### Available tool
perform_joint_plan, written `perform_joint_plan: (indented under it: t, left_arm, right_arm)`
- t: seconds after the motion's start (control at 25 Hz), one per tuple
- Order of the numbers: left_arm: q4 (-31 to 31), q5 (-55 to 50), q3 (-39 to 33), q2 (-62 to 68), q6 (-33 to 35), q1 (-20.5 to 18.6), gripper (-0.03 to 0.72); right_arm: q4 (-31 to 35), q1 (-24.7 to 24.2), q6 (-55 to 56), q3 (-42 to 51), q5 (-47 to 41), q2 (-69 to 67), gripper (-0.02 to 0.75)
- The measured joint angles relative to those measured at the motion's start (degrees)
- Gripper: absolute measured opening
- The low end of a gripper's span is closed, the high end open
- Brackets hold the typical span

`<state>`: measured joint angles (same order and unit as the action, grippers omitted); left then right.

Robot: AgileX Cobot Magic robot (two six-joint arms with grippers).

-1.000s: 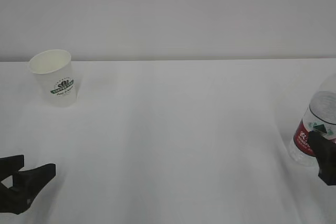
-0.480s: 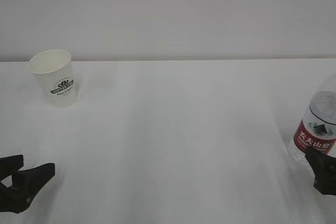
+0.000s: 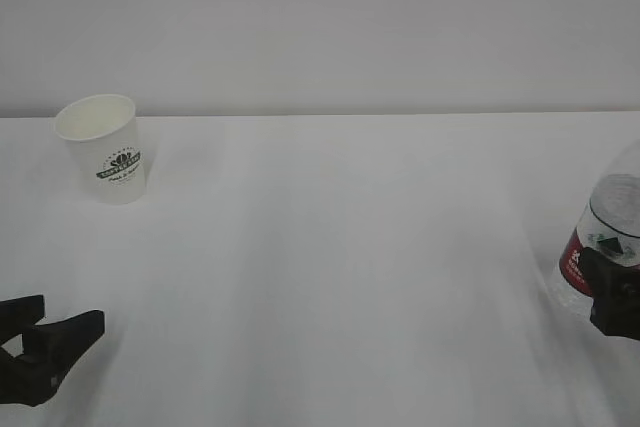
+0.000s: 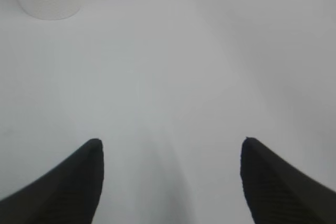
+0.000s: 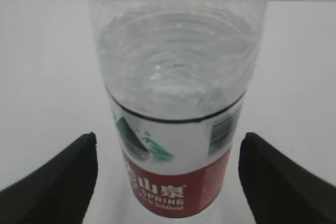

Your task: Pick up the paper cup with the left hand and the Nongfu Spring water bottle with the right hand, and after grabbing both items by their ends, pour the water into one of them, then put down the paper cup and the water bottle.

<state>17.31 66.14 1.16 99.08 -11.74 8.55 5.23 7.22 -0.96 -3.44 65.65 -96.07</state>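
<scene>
The white tapered paper cup point(image 3: 104, 150) is stood far left of the clear red-labelled water bottle point(image 3: 603, 252), which is flanked untouched by the open black right gripper point(image 5: 167, 182), the black left gripper point(image 4: 170, 182) being spread empty near the cup

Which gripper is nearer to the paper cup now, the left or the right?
Left. The left gripper, open, sits low in front of the paper cup, not touching. The right gripper is across the table, around the water bottle.
</scene>
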Motion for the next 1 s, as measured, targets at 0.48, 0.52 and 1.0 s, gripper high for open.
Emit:
perform_joint_plan:
  t: [0.48, 0.52, 1.0]
  left_arm:
    - [-0.23, 0.0, 0.0, 0.0, 0.0, 0.0, 0.592]
    - [-0.24, 0.0, 0.0, 0.0, 0.0, 0.0, 0.592]
    - [-0.73, 0.0, 0.0, 0.0, -0.04, 0.0, 0.591]
  right_arm:
    - [1.05, 0.0, -1.26, -4.03, 0.0, -3.47, 0.629]
    - [1.16, 0.0, -1.26, -4.44, 0.0, -3.6, 0.629]
    - [1.35, 0.0, -1.79, -8.87, 0.04, -7.31, 0.608]
